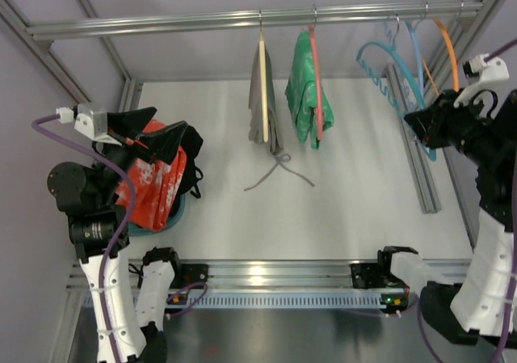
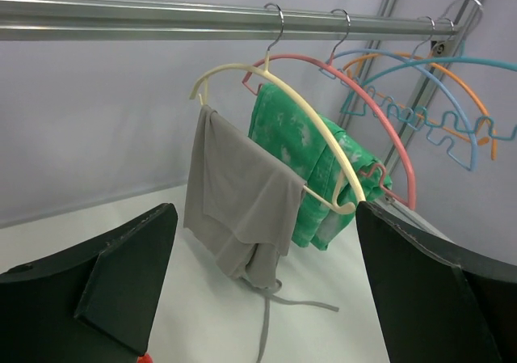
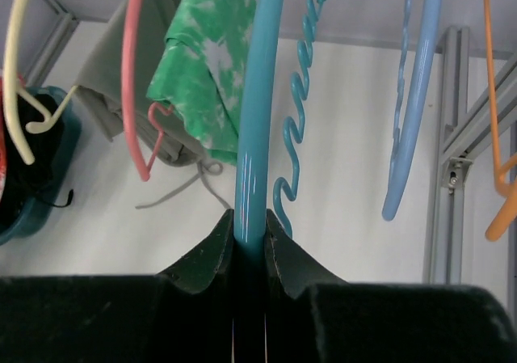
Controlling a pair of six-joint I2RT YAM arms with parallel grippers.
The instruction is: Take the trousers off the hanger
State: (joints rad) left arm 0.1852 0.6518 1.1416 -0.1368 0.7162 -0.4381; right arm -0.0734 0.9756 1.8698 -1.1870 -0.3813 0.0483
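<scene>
**Trousers down in the tub, hanger held at the rail**

At the left of the overhead frame, my left pincer point(image 1: 153, 137) stands wide open with nothing between its fingers. It hangs high above the red-orange trousers point(image 1: 153, 189), which lie crumpled in a teal tub point(image 1: 174, 220) on the white bench point(image 1: 363, 193). At the right of the frame, my right pincer point(image 1: 416, 124) is clamped shut on the teal-blue hanger point(image 3: 258, 96). The wrist view shows bare plastic pinched between the pads, the wavy bar beside it, and no cloth on it. The hanger's hook is in front of the rail point(image 1: 242, 17) at the upper right, not yet over it. The grey garment point(image 1: 260, 96) and green garment point(image 1: 303, 96) hang mid-rail on their own hangers.

I judge the removal itself done and the task at its closing step. Next I need to bring the hook over the rail and open the right pincer gently, so the hanger settles on the rail without tangling in the blue and orange ones beside it. The left arm can stay up, clear of the fabric.
</scene>
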